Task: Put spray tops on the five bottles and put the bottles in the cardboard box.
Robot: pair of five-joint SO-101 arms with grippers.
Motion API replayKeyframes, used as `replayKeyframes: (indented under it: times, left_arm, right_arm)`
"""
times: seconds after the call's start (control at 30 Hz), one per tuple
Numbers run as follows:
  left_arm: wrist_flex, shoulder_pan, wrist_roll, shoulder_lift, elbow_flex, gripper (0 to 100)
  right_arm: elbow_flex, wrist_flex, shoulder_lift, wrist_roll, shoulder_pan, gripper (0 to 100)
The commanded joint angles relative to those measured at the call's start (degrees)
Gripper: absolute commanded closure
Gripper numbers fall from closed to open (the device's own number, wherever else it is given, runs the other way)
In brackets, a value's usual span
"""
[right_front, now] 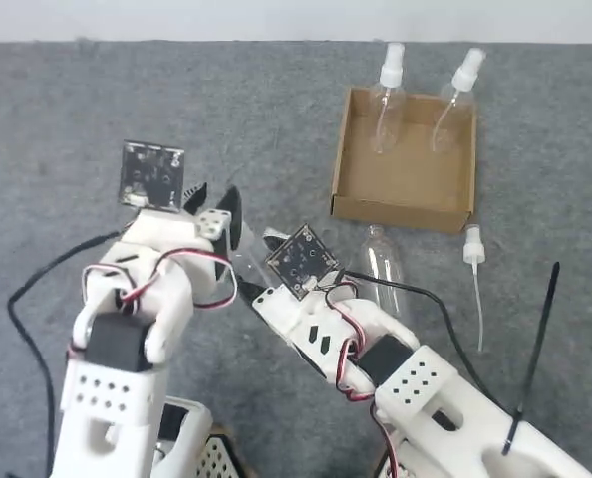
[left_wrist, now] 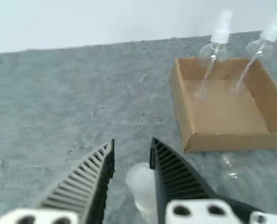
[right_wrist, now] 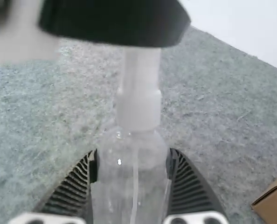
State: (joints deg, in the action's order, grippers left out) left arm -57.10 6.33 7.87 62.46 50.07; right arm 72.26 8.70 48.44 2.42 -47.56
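My right gripper is shut on a clear bottle with a white spray top on its neck. In the high view that gripper sits left of centre. My left gripper is just above it. Its fingers stand open and the spray top lies between them, close against one finger and apart from the other. The cardboard box at the back right holds two bottles with spray tops. A bare bottle lies in front of the box. A loose spray top lies to its right.
Grey carpet covers the table. Black cables trail beside the left arm and over the right arm. A black tie sticks up from the right arm's base. Open carpet lies left of the box.
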Motion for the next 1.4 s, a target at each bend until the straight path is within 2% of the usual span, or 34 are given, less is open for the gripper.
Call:
replayKeyframes:
  times: [0.0,0.2,0.57,0.9,1.1,1.27,1.37]
  left_arm:
    - [-0.6,-1.2,-0.7,4.3,-0.9,88]
    - [-1.8,-8.2,1.9,12.1,-1.0,88]
    - [9.7,-7.4,2.8,27.3,23.0,89]
    - [6.6,-3.3,2.6,35.4,25.4,88]
    - [6.7,-3.8,2.6,35.5,25.4,88]
    - [6.7,-3.8,2.6,35.5,25.4,88]
    - [6.6,-3.8,2.6,35.5,25.2,88]
  right_arm:
    - [-0.8,-1.5,2.2,-0.6,1.3,99.3]
    - [-0.8,-1.2,2.2,-0.6,1.4,99.3]
    - [0.0,-1.1,2.2,-0.4,1.4,99.3]
    - [-0.5,1.8,2.2,-0.4,1.4,99.3]
    - [-1.7,2.8,2.2,-0.3,1.5,99.3]
    - [-8.4,12.1,2.2,-0.4,1.8,99.3]
    - [-12.7,16.4,2.2,-0.7,6.2,99.3]
